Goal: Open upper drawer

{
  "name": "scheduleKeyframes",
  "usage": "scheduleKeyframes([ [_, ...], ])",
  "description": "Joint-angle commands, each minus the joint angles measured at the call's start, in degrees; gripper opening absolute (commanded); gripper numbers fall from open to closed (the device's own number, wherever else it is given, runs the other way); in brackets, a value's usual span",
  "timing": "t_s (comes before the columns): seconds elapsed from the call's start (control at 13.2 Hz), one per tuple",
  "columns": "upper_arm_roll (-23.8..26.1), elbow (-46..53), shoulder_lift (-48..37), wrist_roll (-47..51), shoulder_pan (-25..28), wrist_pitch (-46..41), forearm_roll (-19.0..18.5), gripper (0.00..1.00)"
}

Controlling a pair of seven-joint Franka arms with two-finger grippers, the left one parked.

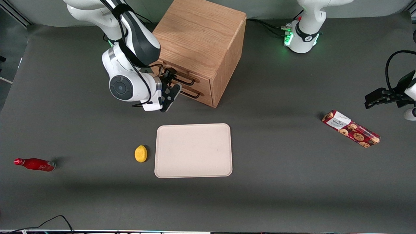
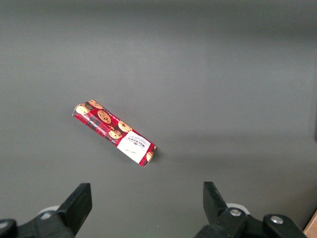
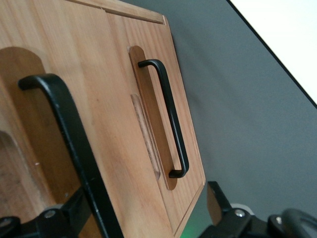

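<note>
The wooden cabinet [image 1: 198, 35] stands on the table with both drawers shut. The upper drawer [image 1: 199, 77] carries a thin black wire handle [image 1: 186, 81]; the lower drawer [image 1: 205, 96] has the same handle [image 1: 192, 95]. My right gripper [image 1: 171, 82] is at the cabinet's front, level with the upper handle. In the right wrist view the upper drawer's front [image 3: 84, 59] fills the left part of the frame and its handle [image 3: 69, 129] runs between the open fingers, close to one of them [image 3: 79, 210]. My gripper [image 3: 148, 198] is not closed on it. The lower handle [image 3: 171, 119] shows farther off.
A beige tray [image 1: 193, 150] lies nearer the front camera than the cabinet, with a yellow lemon [image 1: 141, 153] beside it. A red bottle [image 1: 35, 164] lies toward the working arm's end. A red cookie box [image 1: 351, 128] [image 2: 114, 133] lies toward the parked arm's end.
</note>
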Motion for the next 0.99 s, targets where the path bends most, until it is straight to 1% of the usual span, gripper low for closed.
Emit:
scheduleKeyframes([
  [0.0,0.6,0.27,0.88,-1.38,-0.41,1.72,0.27,1.0],
  [0.53,0.6,0.35,2.29,-1.38,-0.06,3.48,0.27,1.0],
  [0.91,0.51,0.88,2.37,-2.34,-1.11,4.1,-0.25,1.0],
])
